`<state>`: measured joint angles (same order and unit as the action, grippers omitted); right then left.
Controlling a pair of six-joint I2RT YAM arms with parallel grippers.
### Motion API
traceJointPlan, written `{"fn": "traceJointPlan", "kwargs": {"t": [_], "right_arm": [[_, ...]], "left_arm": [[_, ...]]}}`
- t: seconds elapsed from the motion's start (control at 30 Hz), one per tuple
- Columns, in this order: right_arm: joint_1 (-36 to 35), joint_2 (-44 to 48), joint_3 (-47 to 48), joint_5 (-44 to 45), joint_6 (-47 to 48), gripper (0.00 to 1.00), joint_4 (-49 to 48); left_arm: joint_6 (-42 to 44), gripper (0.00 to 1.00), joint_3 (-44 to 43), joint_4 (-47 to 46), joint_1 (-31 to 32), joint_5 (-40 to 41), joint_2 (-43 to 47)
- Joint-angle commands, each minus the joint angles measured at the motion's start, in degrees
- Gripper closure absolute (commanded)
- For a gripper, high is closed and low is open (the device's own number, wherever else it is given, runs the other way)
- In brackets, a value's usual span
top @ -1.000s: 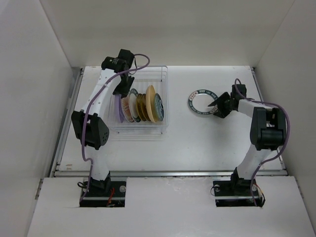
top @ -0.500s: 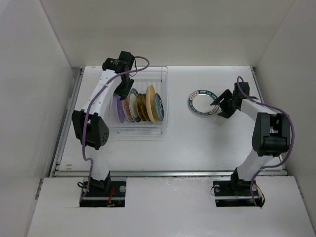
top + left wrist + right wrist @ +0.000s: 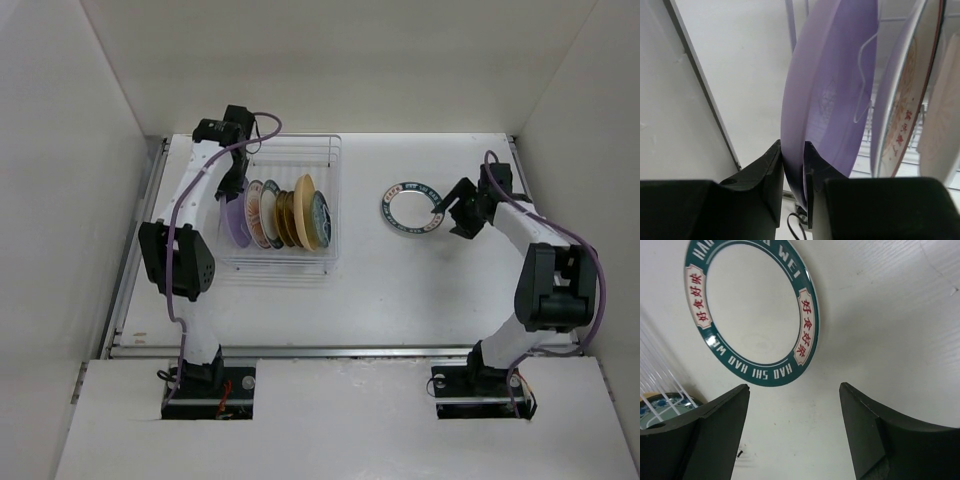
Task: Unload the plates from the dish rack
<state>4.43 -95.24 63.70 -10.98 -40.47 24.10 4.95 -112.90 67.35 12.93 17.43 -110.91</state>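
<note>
The white wire dish rack [image 3: 300, 152] stands at the back left with several plates upright in it: lavender [image 3: 236, 222] at the left end, then white-orange patterned [image 3: 257, 215], brown-gold [image 3: 290, 215], yellow [image 3: 308, 208] and teal patterned [image 3: 321, 215]. My left gripper [image 3: 232, 190] reaches down from above and is shut on the lavender plate's [image 3: 840, 75] rim, which sits pinched in my left gripper [image 3: 793, 147]. A white plate with a dark teal rim [image 3: 409, 210] lies flat on the table. Just right of it, my right gripper [image 3: 453, 212] is open and empty, the plate [image 3: 752, 315] lying beyond my right gripper [image 3: 794, 387].
White walls close in the table on the left, back and right. The rack's left side [image 3: 790, 30] runs close to the table's left rail [image 3: 700, 85]. A purple cable [image 3: 265, 135] loops over the left wrist.
My left gripper shifted left and closed on the lavender plate's rim. My right gripper opened wider and drew back to the right, away from the teal-rimmed plate lying on the table.
</note>
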Motion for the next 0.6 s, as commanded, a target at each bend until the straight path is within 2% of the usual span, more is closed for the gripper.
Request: {"fn": "traceJointPlan", "kwargs": {"t": [0.0,0.23,0.43,0.57], "right_arm": [[-0.4,5.2,2.7,3.0,1.8,0.21,1.9],[-2.7,8.1,6.2,3.0,5.0,0.21,3.9],[-6.6,7.6,12.0,0.1,6.6,0.21,6.8],[-10.4,7.6,15.3,-4.0,9.8,0.21,7.3]], "left_arm": [[2.5,1.0,-1.8,3.6,-1.1,-2.8,1.6],[3.0,1.0,-13.8,8.0,-1.2,-2.7,5.9],[3.6,1.0,-13.8,5.8,-1.2,-5.5,9.4],[3.0,1.0,-14.4,2.2,-0.6,0.8,12.9]]}}
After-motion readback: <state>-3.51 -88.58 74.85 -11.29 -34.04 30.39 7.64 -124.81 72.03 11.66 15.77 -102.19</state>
